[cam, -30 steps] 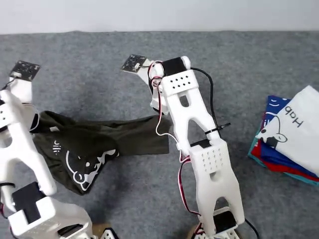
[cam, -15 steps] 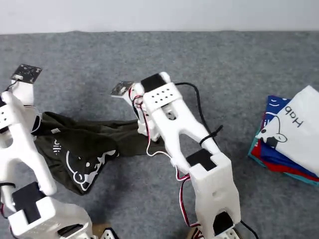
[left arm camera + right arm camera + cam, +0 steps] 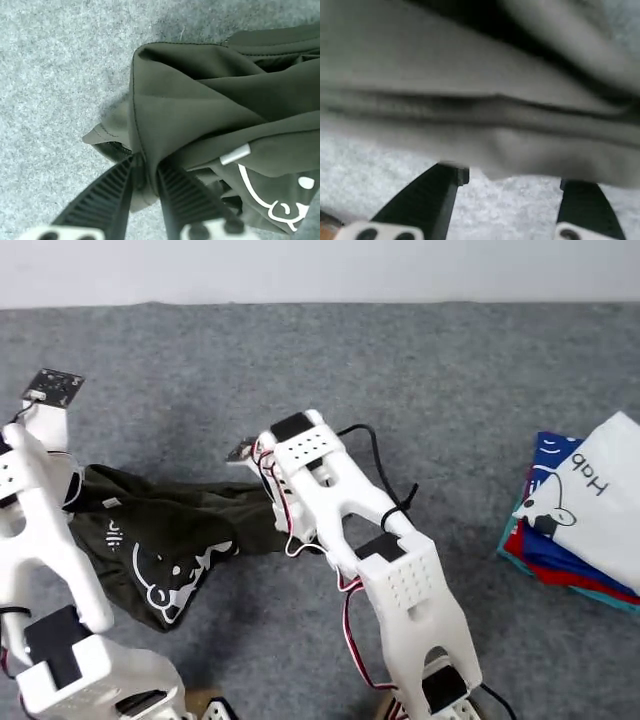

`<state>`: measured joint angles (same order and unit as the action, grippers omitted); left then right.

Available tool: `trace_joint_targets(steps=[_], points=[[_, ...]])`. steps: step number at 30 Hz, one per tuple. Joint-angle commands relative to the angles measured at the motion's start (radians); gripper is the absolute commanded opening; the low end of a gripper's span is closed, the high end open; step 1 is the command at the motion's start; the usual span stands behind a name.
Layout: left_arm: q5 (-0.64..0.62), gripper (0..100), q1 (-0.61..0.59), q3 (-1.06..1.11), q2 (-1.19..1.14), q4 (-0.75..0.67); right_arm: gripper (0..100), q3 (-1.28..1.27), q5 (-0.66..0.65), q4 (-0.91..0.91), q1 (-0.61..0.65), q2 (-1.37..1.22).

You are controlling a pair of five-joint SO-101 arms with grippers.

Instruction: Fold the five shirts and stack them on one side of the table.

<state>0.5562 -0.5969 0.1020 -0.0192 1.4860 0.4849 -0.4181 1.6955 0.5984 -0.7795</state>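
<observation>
A dark olive shirt [image 3: 180, 530] with a white cartoon print lies crumpled on the grey carpet at the left. My left gripper [image 3: 145, 175] is shut on a fold at the shirt's left edge [image 3: 200, 105]; in the high view it sits at the cloth's left end [image 3: 72, 488]. The right arm [image 3: 310, 455] leans over the shirt's right end and hides it. My right gripper [image 3: 512, 187] is open just above the carpet, with the shirt's hem [image 3: 485, 125] right in front of its fingers.
A stack of folded shirts [image 3: 585, 510], white on top of blue, red and teal, lies at the table's right edge. Bare grey carpet [image 3: 470, 380] stretches between the right arm and that stack and along the back.
The right arm has swung left and toward the front, bringing its gripper down over the shirt's right end, which now lies under the arm. The left arm has kept still.
</observation>
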Motion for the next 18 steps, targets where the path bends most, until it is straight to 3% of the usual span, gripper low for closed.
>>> trace_joint_targets(steps=[1,7,13,18], points=[[-0.008,1,0.0,-0.005,0.057,-0.018,28.8,0.008,0.009,-0.058,-0.002,-0.018],[-0.008,1,0.0,-0.005,0.057,-0.018,22.1,0.009,0.003,-0.065,0.016,-0.05],[-0.008,1,0.0,-0.004,0.057,-0.018,2.5,0.009,-0.035,-0.059,0.042,-0.053],[-0.008,1,0.0,-0.004,0.057,-0.018,1.1,0.009,-0.058,-0.054,0.025,-0.041]])
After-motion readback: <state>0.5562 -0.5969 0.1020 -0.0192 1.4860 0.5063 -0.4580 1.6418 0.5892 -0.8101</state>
